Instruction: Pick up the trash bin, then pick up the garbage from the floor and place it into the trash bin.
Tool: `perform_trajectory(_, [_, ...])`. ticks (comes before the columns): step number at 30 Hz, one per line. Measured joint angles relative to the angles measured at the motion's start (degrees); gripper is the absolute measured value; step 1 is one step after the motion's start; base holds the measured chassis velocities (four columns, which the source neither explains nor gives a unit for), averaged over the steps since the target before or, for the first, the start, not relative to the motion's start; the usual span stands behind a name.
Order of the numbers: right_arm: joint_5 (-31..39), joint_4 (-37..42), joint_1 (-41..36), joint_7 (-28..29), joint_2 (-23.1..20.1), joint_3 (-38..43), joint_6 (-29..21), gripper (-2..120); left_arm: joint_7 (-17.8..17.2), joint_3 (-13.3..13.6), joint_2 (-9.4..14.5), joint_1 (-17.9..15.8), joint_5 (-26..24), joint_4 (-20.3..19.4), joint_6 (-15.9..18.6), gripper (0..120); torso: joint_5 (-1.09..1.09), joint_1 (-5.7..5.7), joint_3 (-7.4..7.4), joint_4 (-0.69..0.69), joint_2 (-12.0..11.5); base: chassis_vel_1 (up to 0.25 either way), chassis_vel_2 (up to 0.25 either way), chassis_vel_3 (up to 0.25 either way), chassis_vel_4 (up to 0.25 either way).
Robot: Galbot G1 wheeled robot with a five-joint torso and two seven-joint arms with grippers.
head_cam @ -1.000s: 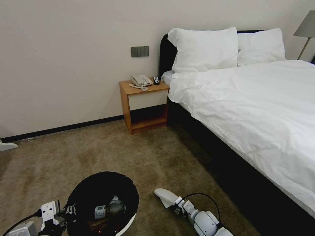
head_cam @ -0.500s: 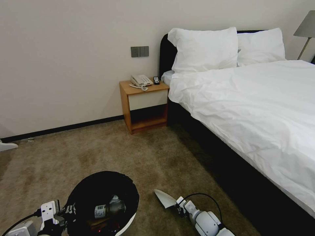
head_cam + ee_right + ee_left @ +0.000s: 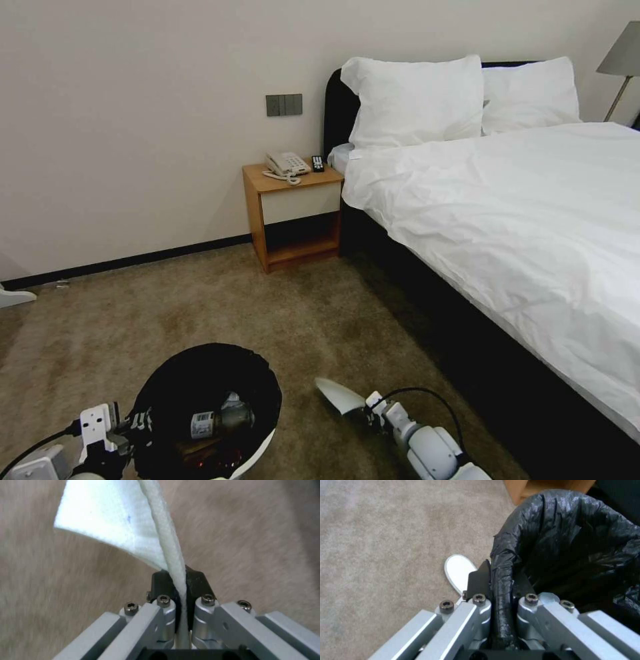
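Observation:
The trash bin point(image 3: 200, 380), white with a black bag over its rim, hangs low at the bottom left of the head view. My left gripper point(image 3: 139, 424) is shut on its near-left rim; the left wrist view shows the black fingers point(image 3: 479, 580) pinching the bag-covered edge of the trash bin point(image 3: 573, 537). Inside lie a clear bottle point(image 3: 219, 420) and other litter. My right gripper point(image 3: 369, 403) is shut on a white slipper point(image 3: 338, 395), held just right of the bin above the carpet. In the right wrist view the slipper point(image 3: 110, 522) stands edge-on between the jaws of my right gripper point(image 3: 178, 576).
The bed point(image 3: 533, 220) with its dark frame runs along the right. A wooden nightstand point(image 3: 293, 213) with a phone stands at the wall. Open carpet lies ahead. A white oval piece point(image 3: 458, 571) rests on the carpet beside the bin.
My right gripper has shifted slightly right with the slipper, which has turned more edge-on. The bin has risen a little in my left gripper.

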Motion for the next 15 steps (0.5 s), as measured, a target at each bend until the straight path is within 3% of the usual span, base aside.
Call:
perform_trajectory(10, [12.94, 12.59, -1.99, 0.61, -1.70, 6.42, 5.47, 1, -0.74, -0.62, 2.72, -2.80, -3.05, 0.46, 1.23, 4, 0.00, 0.00, 0.00, 0.01, 0.00, 0.000, 0.000, 0.000, 0.000])
perform_trajectory(15, [23.91, 20.33, -1.31, -0.22, -3.75, 7.45, 10.94, 1, -1.01, -1.31, 4.54, -4.28, -4.80, 1.35, 1.61, 4, 0.00, 0.00, 0.00, -0.01, 0.00, 0.000, 0.000, 0.000, 0.000])
